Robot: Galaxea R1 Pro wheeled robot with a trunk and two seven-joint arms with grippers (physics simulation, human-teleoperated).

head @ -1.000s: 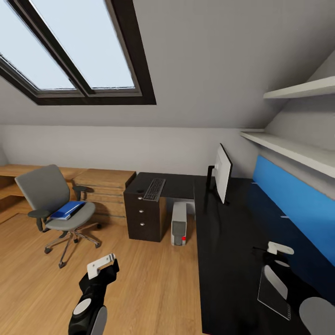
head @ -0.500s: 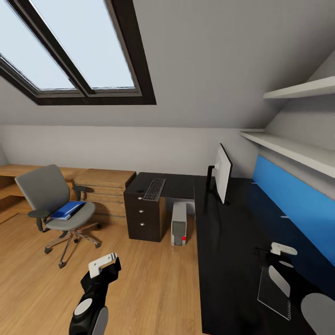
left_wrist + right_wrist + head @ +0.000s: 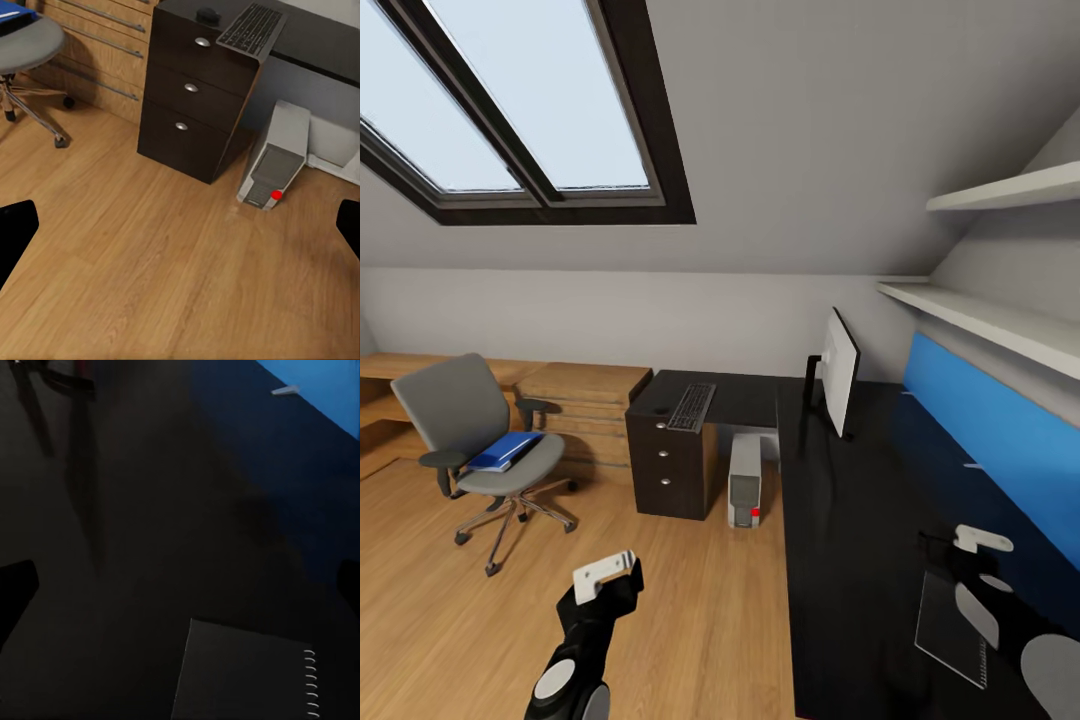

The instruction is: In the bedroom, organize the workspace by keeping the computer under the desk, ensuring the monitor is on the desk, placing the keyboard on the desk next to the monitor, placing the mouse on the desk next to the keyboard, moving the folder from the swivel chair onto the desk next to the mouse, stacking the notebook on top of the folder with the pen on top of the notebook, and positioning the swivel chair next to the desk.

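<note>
**Both arms idle, folder on chair, notebook on desk**

Left gripper [image 3: 605,577] hangs over the wood floor [image 3: 660,620], holding nothing — fingers spread wide at the edges of the left wrist view. Right gripper [image 3: 985,560] sits above the desk [image 3: 840,560], also wide apart and unloaded; the notebook [image 3: 247,675] lies flat on the desktop just beneath it, spiral edge visible.

Folder [image 3: 505,450] rests on the seat of the swivel chair [image 3: 460,420], well apart from the desk. Keyboard [image 3: 692,407] lies on the desk above the drawer unit [image 3: 199,90], with a small dark object near the corner beside it — can't tell what. Monitor [image 3: 838,372] stands on the desk. Computer [image 3: 745,480] sits on the floor under the desk, beside the drawers.
</note>
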